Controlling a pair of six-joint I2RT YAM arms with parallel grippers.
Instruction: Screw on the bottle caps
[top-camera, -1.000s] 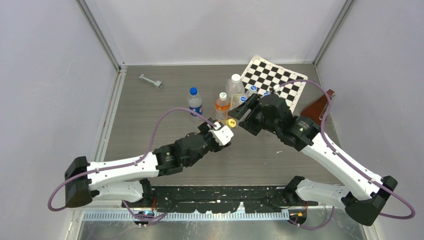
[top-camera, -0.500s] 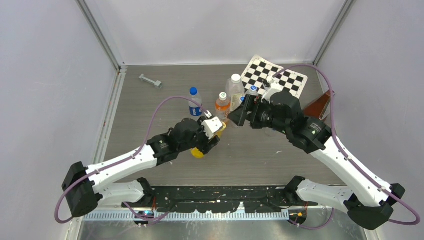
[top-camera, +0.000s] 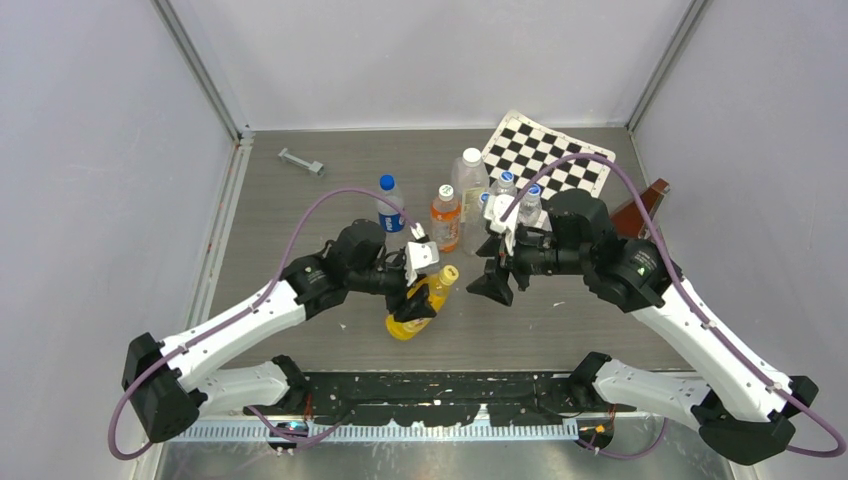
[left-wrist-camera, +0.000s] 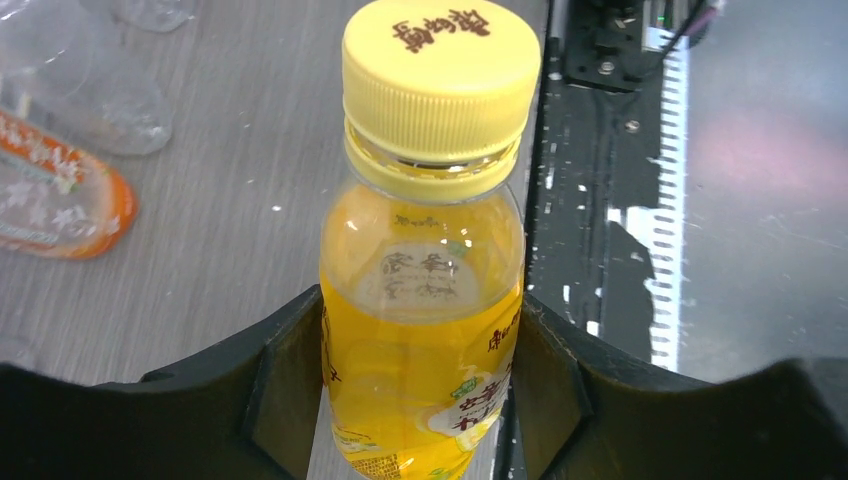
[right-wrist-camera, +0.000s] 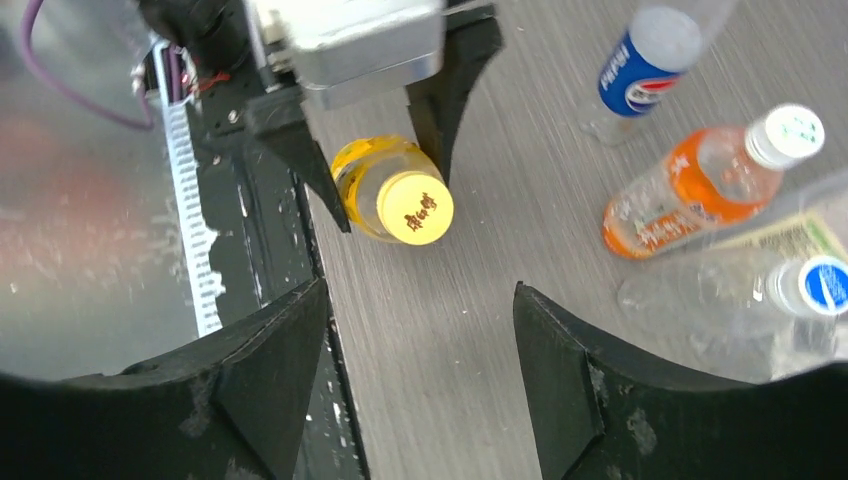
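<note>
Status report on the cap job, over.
Left gripper shut on juice bottle, tilted toward right. Right gripper open, empty, facing yellow cap. Cap sits on neck, tightness unclear. Nothing between.

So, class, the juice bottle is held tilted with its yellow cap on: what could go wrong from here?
The left gripper clamps the juice bottle by its rounded body, so twisting the yellow cap could spin or slip it. The right gripper is open and apart from the cap; closing off-centre might seat it crooked.

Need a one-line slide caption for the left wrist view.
Left gripper shut on the yellow juice bottle, yellow cap sitting on its neck.
</note>
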